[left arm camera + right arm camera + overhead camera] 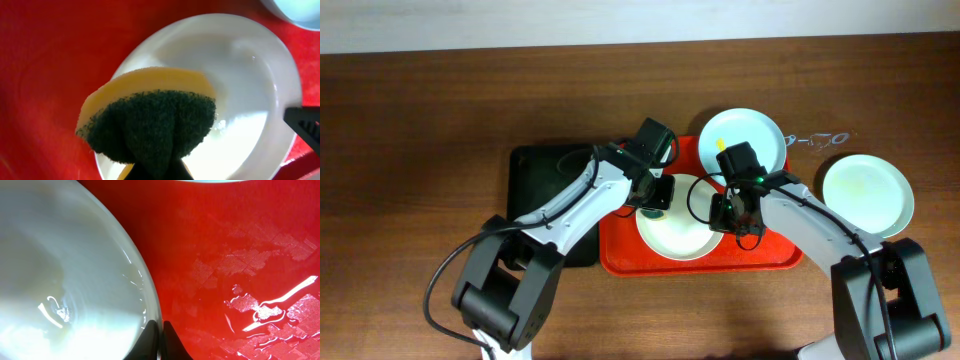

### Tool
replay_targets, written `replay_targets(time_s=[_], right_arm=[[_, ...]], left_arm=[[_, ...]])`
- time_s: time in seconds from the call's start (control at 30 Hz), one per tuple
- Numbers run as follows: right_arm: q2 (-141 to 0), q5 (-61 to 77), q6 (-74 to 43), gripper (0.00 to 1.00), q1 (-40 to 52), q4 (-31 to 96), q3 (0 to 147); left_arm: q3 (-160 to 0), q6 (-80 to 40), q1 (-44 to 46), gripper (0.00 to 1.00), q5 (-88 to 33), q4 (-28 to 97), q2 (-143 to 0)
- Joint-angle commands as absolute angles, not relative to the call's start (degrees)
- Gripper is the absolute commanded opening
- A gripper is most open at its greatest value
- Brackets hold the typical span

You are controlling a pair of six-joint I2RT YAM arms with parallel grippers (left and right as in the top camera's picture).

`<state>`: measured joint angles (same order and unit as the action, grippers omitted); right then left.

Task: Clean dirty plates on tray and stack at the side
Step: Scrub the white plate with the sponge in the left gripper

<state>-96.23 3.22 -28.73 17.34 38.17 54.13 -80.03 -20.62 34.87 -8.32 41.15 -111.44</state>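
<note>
- The right fingers (147, 345) are pinched together on the rim of the middle plate (670, 235). The edge sits right between the two dark tips, near the plate's right side.
- The left fingers (658, 190) are clamped on a sponge (150, 115), squeezing it so it bulges. It's over the plate's upper-left edge – can't tell if it's actually touching.
- The sponge is soft yellow foam with a rough dark green scrub face.
- The plate is round, shallow, glossy white, and looks wet inside.
- It lies on the red tray (620, 255) – flat plastic with a raised rim, a fine grid texture and shiny wet patches.
- A second plate (745, 135) sits over the tray's far right corner, with a small yellow smear on it.
- A third plate (867, 195), pale mint, is off to the right on the brown wood surface (420, 150).
- A black tray (545, 180) sits just left of the red one.
</note>
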Motion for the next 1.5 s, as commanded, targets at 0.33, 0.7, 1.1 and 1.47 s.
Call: replay_targets(time_s=[0.33, 0.7, 1.1, 1.47], right_arm=[[-96.9, 4.5, -29.2, 0.04, 18.0, 37.6, 54.9], [-96.9, 4.5, -29.2, 0.04, 18.0, 37.6, 54.9], [-96.9, 4.5, -29.2, 0.04, 18.0, 37.6, 54.9], [-96.9, 4.5, -29.2, 0.04, 18.0, 37.7, 54.9]], left_arm=[[-79.7, -19.5, 36.6, 0.0, -30.4, 37.8, -123.2], [-80.8, -19.4, 33.7, 0.0, -17.8, 39.3, -113.7], [-78.2, -19.9, 35.3, 0.01, -7.0, 40.6, -113.6], [-72.9, -21.7, 37.1, 0.0, -7.7, 35.4, -113.6]])
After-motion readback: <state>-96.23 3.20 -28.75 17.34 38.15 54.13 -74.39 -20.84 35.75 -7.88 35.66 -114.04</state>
